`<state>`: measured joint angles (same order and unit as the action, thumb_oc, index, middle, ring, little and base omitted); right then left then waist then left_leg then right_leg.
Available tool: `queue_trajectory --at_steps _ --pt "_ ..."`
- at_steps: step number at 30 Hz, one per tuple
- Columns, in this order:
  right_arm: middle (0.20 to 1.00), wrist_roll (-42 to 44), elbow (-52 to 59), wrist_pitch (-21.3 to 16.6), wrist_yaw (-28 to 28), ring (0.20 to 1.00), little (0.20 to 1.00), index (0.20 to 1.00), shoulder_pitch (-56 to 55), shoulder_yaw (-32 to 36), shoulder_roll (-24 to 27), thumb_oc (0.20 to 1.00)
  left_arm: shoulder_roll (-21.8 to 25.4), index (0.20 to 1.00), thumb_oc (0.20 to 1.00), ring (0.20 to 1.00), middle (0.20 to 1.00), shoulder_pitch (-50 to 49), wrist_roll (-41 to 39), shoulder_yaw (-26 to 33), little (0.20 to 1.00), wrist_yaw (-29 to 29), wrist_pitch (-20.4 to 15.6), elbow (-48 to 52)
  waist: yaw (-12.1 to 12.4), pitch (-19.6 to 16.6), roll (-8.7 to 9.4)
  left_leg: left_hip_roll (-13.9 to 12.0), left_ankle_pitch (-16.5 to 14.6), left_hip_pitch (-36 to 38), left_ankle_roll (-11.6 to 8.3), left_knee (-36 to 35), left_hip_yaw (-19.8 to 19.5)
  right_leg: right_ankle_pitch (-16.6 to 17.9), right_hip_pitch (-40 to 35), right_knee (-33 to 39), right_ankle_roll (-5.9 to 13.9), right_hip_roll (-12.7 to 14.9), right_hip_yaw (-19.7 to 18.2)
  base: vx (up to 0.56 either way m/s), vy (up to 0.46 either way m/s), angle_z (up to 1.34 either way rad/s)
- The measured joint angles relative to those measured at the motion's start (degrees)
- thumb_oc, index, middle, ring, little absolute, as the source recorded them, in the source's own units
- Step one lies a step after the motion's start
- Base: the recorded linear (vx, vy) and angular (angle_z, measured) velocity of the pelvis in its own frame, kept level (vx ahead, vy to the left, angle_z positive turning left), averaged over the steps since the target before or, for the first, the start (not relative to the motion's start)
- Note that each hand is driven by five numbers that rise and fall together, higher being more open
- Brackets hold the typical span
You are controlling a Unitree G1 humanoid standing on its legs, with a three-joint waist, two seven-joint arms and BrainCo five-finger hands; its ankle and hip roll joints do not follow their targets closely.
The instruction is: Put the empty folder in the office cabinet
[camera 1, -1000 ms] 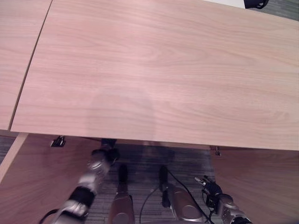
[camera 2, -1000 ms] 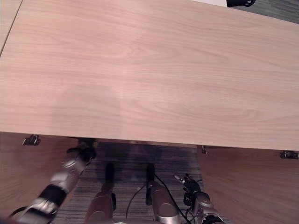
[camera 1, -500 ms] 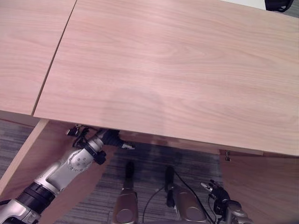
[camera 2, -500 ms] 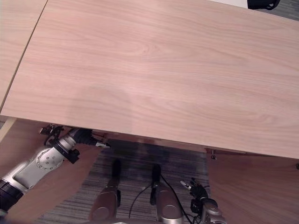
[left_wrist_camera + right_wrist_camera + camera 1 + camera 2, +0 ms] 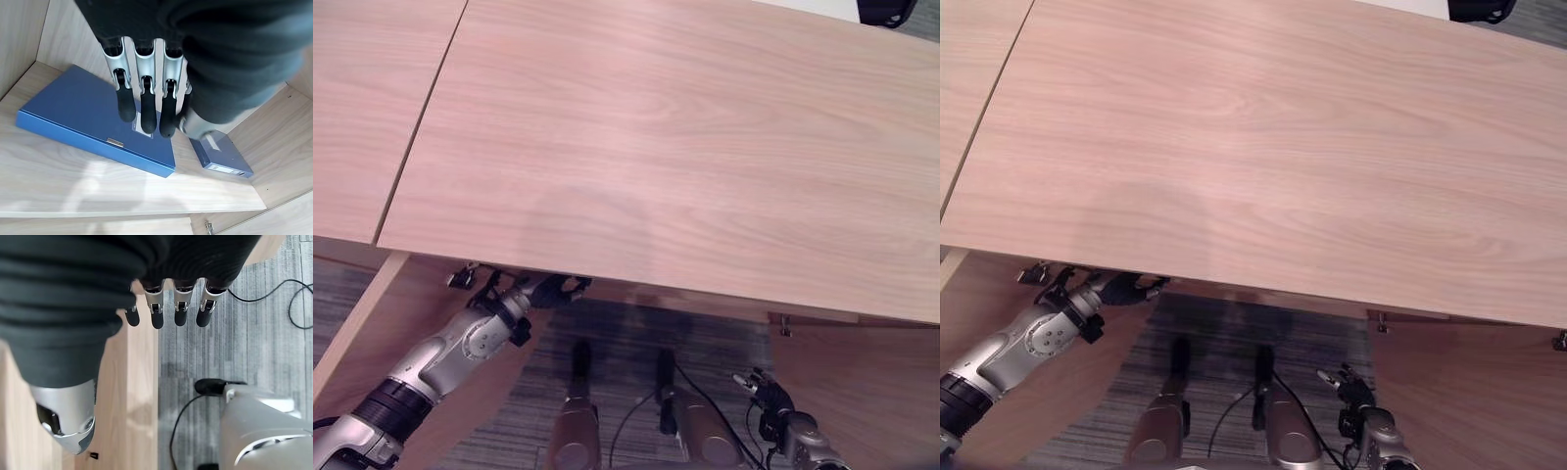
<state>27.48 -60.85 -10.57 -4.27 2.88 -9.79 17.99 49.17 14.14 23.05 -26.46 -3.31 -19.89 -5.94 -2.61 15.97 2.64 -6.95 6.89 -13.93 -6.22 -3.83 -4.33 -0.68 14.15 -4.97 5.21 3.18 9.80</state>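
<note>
Reaching in under the front edge of the table [image 5: 656,147], the left hand [image 5: 548,290] hangs with its fingers [image 5: 142,105] curling closed, holding nothing. Its wrist view shows the blue folder [image 5: 88,117] lying flat on a pale wooden cabinet shelf [image 5: 73,186] beneath those fingers; whether they touch it cannot be told. A second, smaller blue folder [image 5: 220,154] lies further along the same shelf. The right hand [image 5: 769,395] hangs low over the grey carpet [image 5: 264,333], fingers straight and empty, beside a wooden cabinet door [image 5: 134,396].
</note>
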Motion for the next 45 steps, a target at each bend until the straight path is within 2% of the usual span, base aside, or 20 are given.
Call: queue_trajectory --at_steps 4,7,10,11,13,14,17,19,22,24,27,29,30,31,37,41,45 --pt "1.000 0.0 -0.1 0.0 0.4 1.000 1.000 1.000 0.5 -0.5 0.0 1.000 -3.4 0.200 0.200 0.200 0.200 3.0 -0.1 -0.6 0.200 -0.4 0.3 -2.9 -0.2 -0.1 0.03 0.0 0.6 -1.9 -0.03 0.2 0.1 0.0 2.2 -1.0 -0.06 0.1 -0.2 -0.02 0.005 -0.01" --pt "1.000 0.0 -0.4 0.0 0.8 1.000 1.000 1.000 1.4 -1.4 0.0 1.000 -6.8 0.200 0.200 0.200 0.200 6.4 -0.2 -1.6 0.200 -1.7 1.9 -7.7 -0.4 -0.1 0.04 0.0 0.6 -2.9 -0.01 0.9 0.2 -0.2 3.7 -2.3 -0.26 0.1 -0.4 -0.07 0.008 -0.02" --pt "1.000 0.0 -0.4 -0.1 1.4 1.000 1.000 1.000 5.9 -1.5 -0.1 1.000 -8.3 0.200 0.200 0.200 0.200 11.1 -0.4 -2.9 0.200 -2.9 3.4 -12.1 -1.1 1.0 0.56 0.1 0.5 -7.5 -0.09 4.4 0.6 -1.1 9.2 -7.3 -0.60 0.3 -1.1 -0.10 0.009 -0.06" --pt "1.000 0.0 -0.4 -0.1 1.8 1.000 1.000 1.000 7.3 -1.5 -0.1 1.000 -8.8 0.200 0.200 0.200 0.200 12.4 -1.6 -3.0 0.200 -3.7 3.5 -12.5 -1.2 2.8 1.10 0.6 0.0 -8.5 -0.02 6.3 0.4 -2.7 10.8 -10.5 -0.77 0.9 -1.2 -0.08 0.031 0.10" --pt "1.000 0.6 0.4 -0.2 2.5 1.000 1.000 1.000 11.0 -1.0 0.0 1.000 -8.9 0.200 0.200 0.200 0.200 17.8 -3.1 -2.6 0.200 -4.7 4.2 -15.8 -1.6 6.4 2.44 2.5 -3.7 -17.0 0.13 17.2 -0.2 -6.7 19.2 -21.7 -1.33 3.1 -2.0 -0.05 0.054 0.20" --pt "1.000 0.8 0.8 -0.3 2.6 1.000 1.000 1.000 11.6 -0.9 -0.1 1.000 -9.0 0.200 0.200 0.200 0.200 18.7 -3.9 -2.5 0.200 -4.8 5.0 -17.1 -1.8 8.3 2.63 2.9 -4.9 -18.4 0.26 20.4 -0.3 -7.7 20.6 -25.1 -1.52 3.5 -2.7 -0.06 0.051 0.09" --pt "1.000 3.0 0.9 -0.4 2.8 1.000 1.000 1.000 10.7 -0.8 -0.2 1.000 -8.8 0.200 0.200 0.200 0.200 18.3 -4.7 -2.6 0.200 -4.9 5.4 -16.9 -1.7 8.4 2.66 3.1 -7.9 -21.4 0.61 25.9 -0.7 -9.8 22.9 -29.3 -2.01 4.1 -2.9 -0.02 0.013 0.03" --pt "1.000 3.0 1.0 -0.4 3.1 1.000 1.000 1.000 10.4 -0.8 -0.2 1.000 -8.7 0.200 0.200 0.200 0.200 18.3 -5.2 -2.5 0.200 -5.3 5.7 -16.3 -1.7 8.4 2.66 3.4 -8.6 -22.9 0.25 27.4 -1.1 -10.5 24.2 -30.9 -2.40 4.2 -2.9 -0.04 0.008 0.10" --pt "1.000 5.2 2.8 -1.1 3.3 1.000 1.000 1.000 11.3 -0.6 -0.7 1.000 -8.6 0.200 0.200 0.200 0.200 19.3 -7.0 -2.2 0.200 -6.0 6.1 -14.1 -1.7 8.4 2.74 3.8 -11.0 -30.9 0.81 36.1 -1.6 -12.1 31.1 -38.0 -3.18 4.9 -2.7 -0.03 0.002 0.08" --pt "1.000 5.3 2.8 -1.4 3.9 1.000 1.000 1.000 11.4 1.2 -1.3 1.000 -8.7 0.200 0.200 0.200 0.200 19.1 -7.0 -2.3 0.200 -6.2 6.1 -13.6 -1.7 8.5 2.77 4.0 -12.3 -32.9 0.81 39.0 -2.0 -13.1 32.6 -40.3 -3.59 5.2 -2.7 -0.01 0.001 0.04" --pt "1.000 5.7 2.5 -1.9 5.5 1.000 1.000 1.000 11.2 1.5 -1.2 1.000 -8.6 0.200 0.200 0.200 0.200 19.0 -7.0 -2.2 0.200 -6.5 6.2 -12.2 -1.7 8.6 2.87 4.2 -13.1 -33.7 0.78 40.8 -2.4 -14.0 33.2 -41.8 -3.75 5.3 -2.7 0.03 -0.002 0.05" --pt "1.000 5.7 2.3 -2.0 6.3 1.000 1.000 1.000 11.3 1.5 -1.2 1.000 -8.5 0.200 0.200 0.200 0.200 19.0 -6.9 -2.2 0.200 -7.1 6.2 -11.4 -1.8 8.6 2.93 4.5 -13.8 -34.1 1.02 42.2 -2.6 -15.2 33.4 -43.4 -3.14 5.6 -3.0 0.00 -0.001 0.08" --pt "1.000 5.7 2.3 -2.1 6.7 1.000 1.000 1.000 11.2 1.6 -1.1 1.000 -8.5 0.200 0.200 0.200 0.200 19.1 -7.0 -2.2 0.200 -7.2 6.2 -11.3 -1.8 8.6 2.94 4.6 -13.8 -34.3 0.94 42.7 -2.6 -14.9 33.7 -44.0 -3.58 5.7 -2.9 0.09 -0.014 0.06" --pt "1.000 5.6 2.3 -2.5 6.9 1.000 1.000 1.000 11.3 1.5 -1.1 1.000 -8.1 0.200 0.200 0.200 0.200 19.0 -6.9 -2.0 0.200 -7.4 6.3 -10.2 -1.7 8.6 2.94 4.7 -14.5 -34.8 0.86 43.3 -2.6 -16.3 34.2 -44.5 -3.54 5.8 -2.9 0.09 -0.008 0.04" --pt "1.000 5.0 2.9 -3.0 9.1 1.000 1.000 1.000 11.7 2.1 -0.9 1.000 -7.4 0.200 0.200 0.200 0.200 19.2 -6.9 1.1 0.200 -9.2 6.3 -5.4 -1.7 9.0 3.03 4.9 -16.9 -41.7 1.24 50.6 -3.1 -17.9 40.3 -51.1 -4.24 6.1 -2.8 0.00 -0.001 0.03" --pt "1.000 4.5 2.9 -3.1 11.0 1.000 1.000 1.000 12.4 3.8 -0.4 1.000 -7.2 0.200 0.200 0.200 0.200 19.7 -6.9 2.3 0.200 -10.4 6.3 -3.3 -1.7 12.4 3.16 5.3 -17.7 -43.9 1.22 53.7 -3.6 -18.8 42.3 -54.1 -4.67 6.7 -2.7 0.00 0.000 0.03" --pt "1.000 2.7 2.7 -3.1 12.0 1.000 1.000 1.000 12.0 3.8 0.0 1.000 -7.1 0.200 0.200 0.200 0.200 19.7 -6.9 2.4 0.200 -11.9 6.4 -1.7 -1.9 12.8 3.21 5.7 -17.9 -47.0 1.40 55.6 -3.8 -19.3 45.2 -56.0 -4.96 7.1 -2.8 0.01 -0.003 0.03"
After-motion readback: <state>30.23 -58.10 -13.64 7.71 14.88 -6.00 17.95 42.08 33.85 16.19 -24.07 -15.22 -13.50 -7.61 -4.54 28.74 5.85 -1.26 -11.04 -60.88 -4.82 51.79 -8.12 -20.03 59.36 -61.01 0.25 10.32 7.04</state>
